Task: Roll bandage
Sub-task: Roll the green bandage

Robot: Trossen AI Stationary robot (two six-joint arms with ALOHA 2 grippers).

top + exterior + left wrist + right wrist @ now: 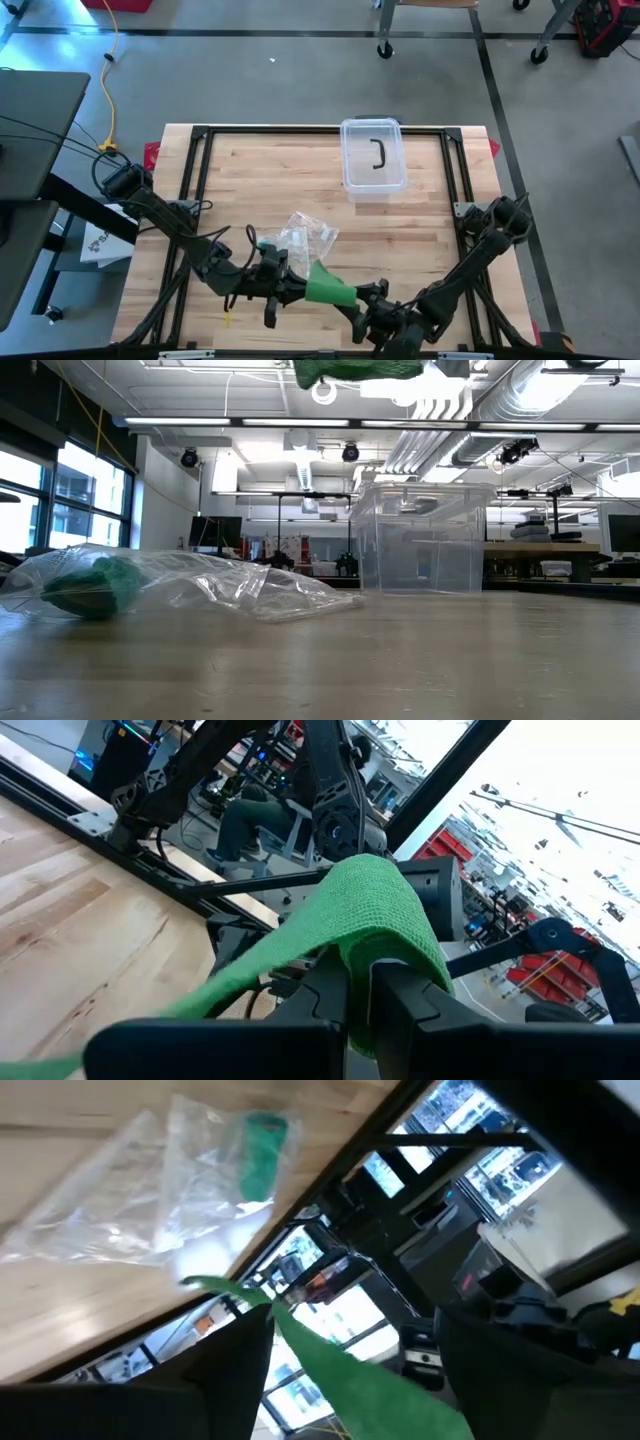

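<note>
Bandage (326, 285), green, hanging loose and folded over from the left pincer near the lower centre of the high view, raised above the wooden counter (420, 225). Left pincer (297, 287) at the strip's left end, fingers closed tight on the green fabric; in the left wrist view, bandage (375, 915) draped over and pinched between the dark fingers (400, 1010). Right pincer (362, 300) at the strip's lower right end, fingers spread wide; in the right wrist view, green strip (335, 1365) passing between the two parted fingers (235, 1380), actual contact with them not discernible. Clear plastic bag (303, 236) lying on the counter just above the bandage in the high view, crumpled, with a second green roll (90, 585) visible inside it at the left of the low view. Transparent lidded box (373, 157) with a dark handle on its lid, standing at the upper centre of the counter, well apart from both pincers. Underside of the lifted bandage (350, 370) at the top edge of the low view.
</note>
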